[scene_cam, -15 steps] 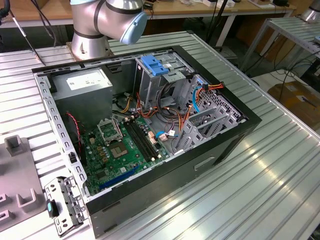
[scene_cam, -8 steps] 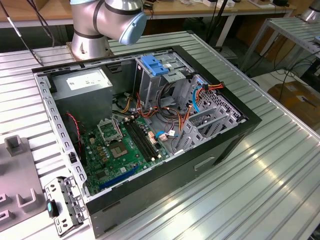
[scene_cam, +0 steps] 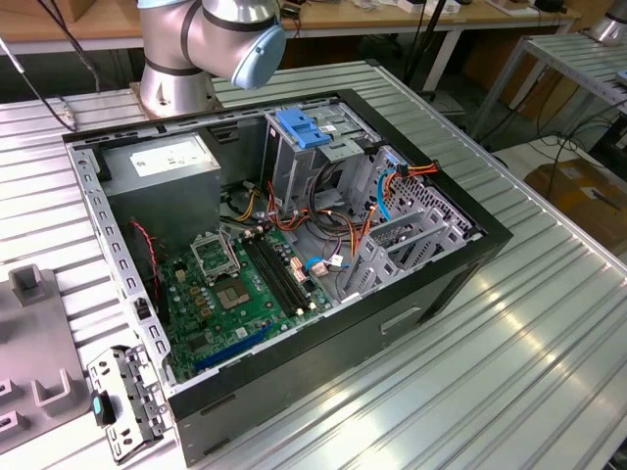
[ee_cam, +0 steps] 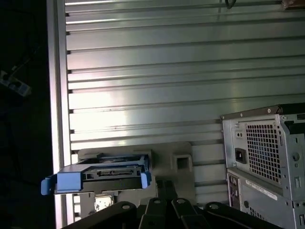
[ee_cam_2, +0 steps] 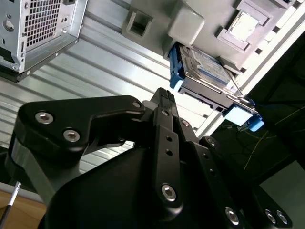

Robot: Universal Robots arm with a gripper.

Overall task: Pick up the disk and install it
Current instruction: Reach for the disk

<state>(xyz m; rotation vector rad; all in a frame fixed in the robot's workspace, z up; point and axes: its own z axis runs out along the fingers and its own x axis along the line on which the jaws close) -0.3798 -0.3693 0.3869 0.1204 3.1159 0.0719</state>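
One disk (ee_cam: 100, 175) sits propped in a gray holder (ee_cam: 167, 151) on the ribbed table (ee_cam: 167, 71) near the computer case (ee_cam: 267, 157), presumably exposing its blue carrier for grasping, while the gripper (ee_cam: 165, 185), closed on nothing, hangs close by.

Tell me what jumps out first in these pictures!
First, the big open black metal computer case on the ribbed metal table in the exterior view, with its green circuit board and tangled coloured wires. Then, in both wrist views, the dark flat disk in its bright blue plastic frame, lying on a grey holder just beyond the black gripper.
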